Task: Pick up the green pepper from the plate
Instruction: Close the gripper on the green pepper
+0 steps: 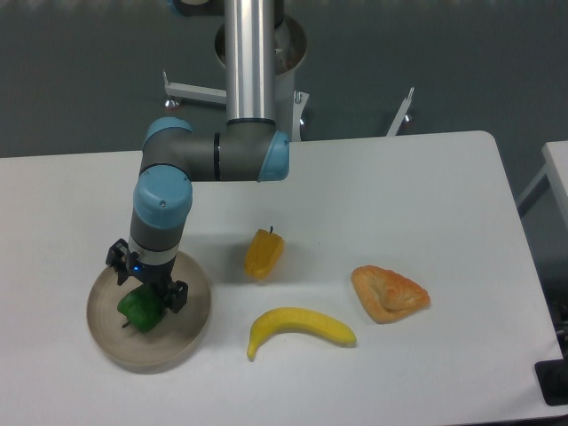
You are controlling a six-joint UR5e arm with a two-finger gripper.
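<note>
Gripper comes down onto the green pepper, but from my view I cannot tell whether its fingers are closed on it or merely straddling it. That pepper, glossy, lumpy and bright green, sits left of centre in the plate, near the table's near-left edge. To the right I see a yellow-orange pepper, a banana and a pastry, all apart from the plate.

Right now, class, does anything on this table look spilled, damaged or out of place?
Nothing stands out. The green pepper sits on the plate under the claw; the yellow pepper, banana and pastry lie apart, intact.
</note>
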